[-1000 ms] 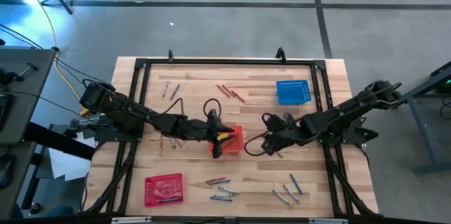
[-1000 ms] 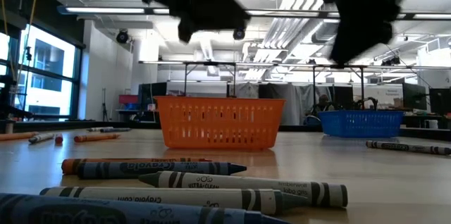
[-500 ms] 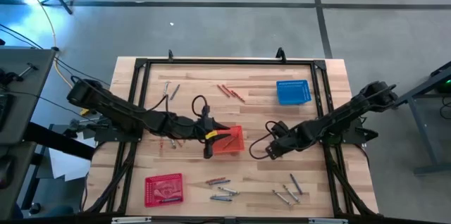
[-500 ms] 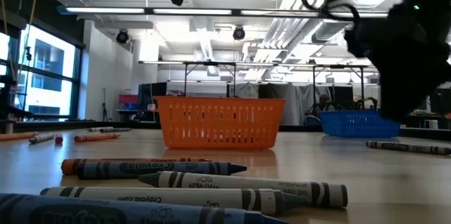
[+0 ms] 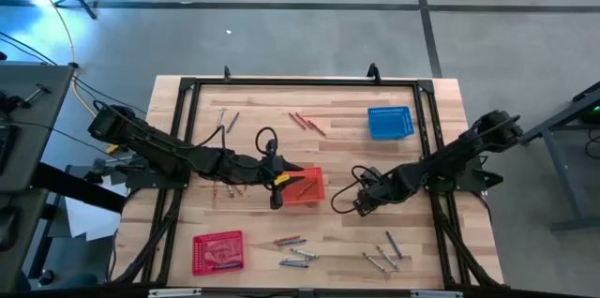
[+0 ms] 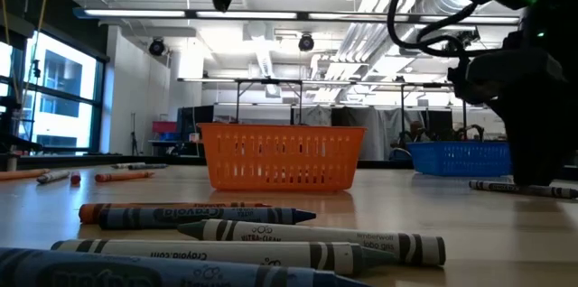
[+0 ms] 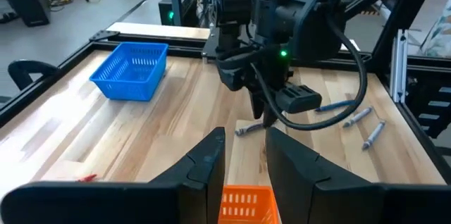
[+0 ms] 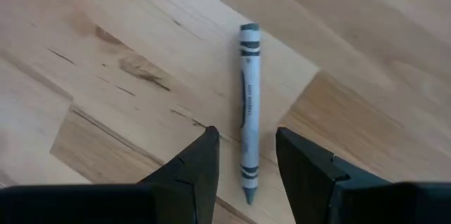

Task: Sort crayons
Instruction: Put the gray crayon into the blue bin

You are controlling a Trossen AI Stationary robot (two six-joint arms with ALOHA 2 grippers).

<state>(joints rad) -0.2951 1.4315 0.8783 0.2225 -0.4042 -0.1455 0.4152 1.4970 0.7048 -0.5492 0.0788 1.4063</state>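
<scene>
A grey crayon lies flat on the wood right of the orange-red basket. My right gripper points down over it, open, one finger on each side of the crayon's near half, a gap showing on both sides. The left wrist view shows the same gripper just above that crayon. My left gripper hangs open and empty over the basket's left rim; in the high view it is at the table's middle.
A blue basket stands far right, and a red basket near left. Loose crayons lie in clusters: red ones and grey ones at the far side, mixed ones and grey ones near the front edge.
My right gripper has come down toward the table over the grey crayon and has tipped from slanting to pointing down. My left gripper has risen and drawn back a little toward the table's left edge, off the basket's middle.
</scene>
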